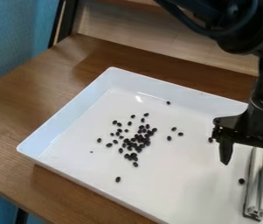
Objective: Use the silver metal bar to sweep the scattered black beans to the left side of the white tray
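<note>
My hand (248, 166) is open by the metal bar (255, 186), in the white tray (174, 183) w/ black beans (140, 139). A crooked bump could slide the bar & push beans around.

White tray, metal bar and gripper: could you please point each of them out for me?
White tray (186, 179): camera view, bare floor.
Metal bar (256, 186): camera view, around mid-length.
Gripper (248, 167): camera view, midway between fingertips.

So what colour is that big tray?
The tray is white, best seen in the camera view.
</note>
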Robot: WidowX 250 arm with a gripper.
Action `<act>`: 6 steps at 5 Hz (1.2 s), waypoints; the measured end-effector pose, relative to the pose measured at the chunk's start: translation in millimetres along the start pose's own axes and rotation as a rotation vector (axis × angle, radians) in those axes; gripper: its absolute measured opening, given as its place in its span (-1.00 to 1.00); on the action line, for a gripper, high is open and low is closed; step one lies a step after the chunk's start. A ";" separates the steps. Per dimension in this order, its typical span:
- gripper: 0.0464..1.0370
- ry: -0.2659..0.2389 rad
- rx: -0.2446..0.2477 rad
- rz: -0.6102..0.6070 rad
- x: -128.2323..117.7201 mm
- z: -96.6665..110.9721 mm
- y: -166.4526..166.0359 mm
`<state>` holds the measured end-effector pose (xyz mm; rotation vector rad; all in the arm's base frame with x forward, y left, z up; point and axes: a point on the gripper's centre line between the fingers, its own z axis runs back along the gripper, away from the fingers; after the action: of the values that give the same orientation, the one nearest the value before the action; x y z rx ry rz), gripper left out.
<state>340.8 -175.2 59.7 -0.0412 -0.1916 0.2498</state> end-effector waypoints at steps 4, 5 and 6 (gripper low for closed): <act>0.92 -0.017 -0.019 0.008 -1.8 0.7 -13.0; 0.92 0.005 0.008 0.004 -5.0 -12.7 -10.6; 0.89 0.016 -0.005 -0.006 -5.0 -12.0 -12.0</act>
<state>341.2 -188.3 47.8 -0.0477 -0.1766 0.2430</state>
